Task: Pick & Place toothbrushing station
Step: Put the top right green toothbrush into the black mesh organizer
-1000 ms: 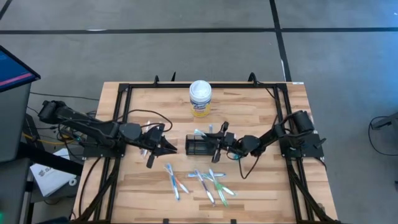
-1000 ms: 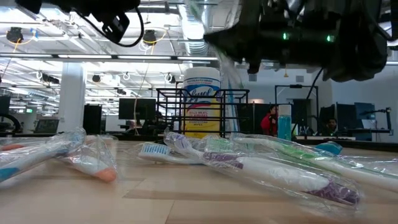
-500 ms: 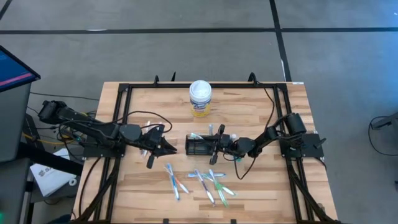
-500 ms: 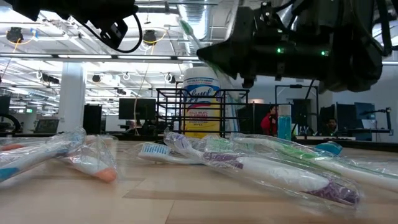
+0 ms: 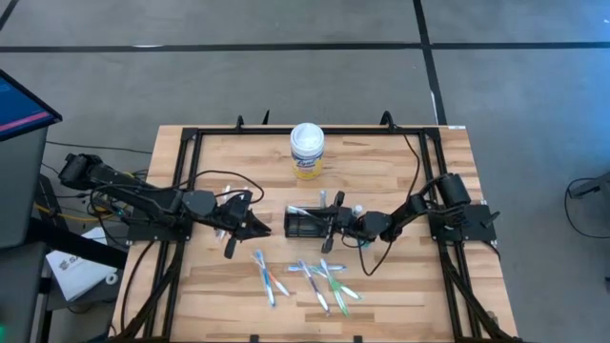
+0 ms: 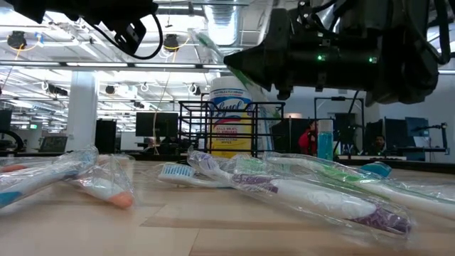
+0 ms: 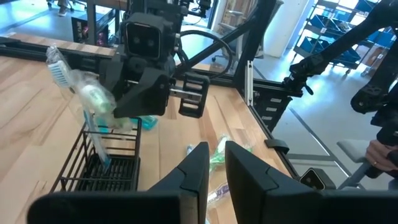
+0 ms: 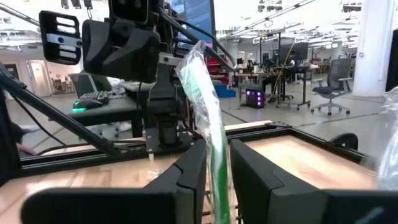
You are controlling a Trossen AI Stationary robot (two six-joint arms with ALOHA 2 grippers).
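My right gripper point(image 5: 329, 217) sits at the holder's point(image 5: 303, 226) three o'clock edge, fingers point(image 8: 189, 171) closely flanking a wrapped brush point(image 8: 208, 140) — whether still pinching, I cannot tell. Best keep it upright, bristles up, and let go gently. Left gripper point(image 5: 250, 226) waits at nine o'clock, nearly closed, empty.

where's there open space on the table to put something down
Bare wood lies along the far edge on both sides of the white canister, and at the near left corner of the table. The middle is crowded: the wire holder with the right claw over it, the left claw beside, and wrapped toothbrushes in front.
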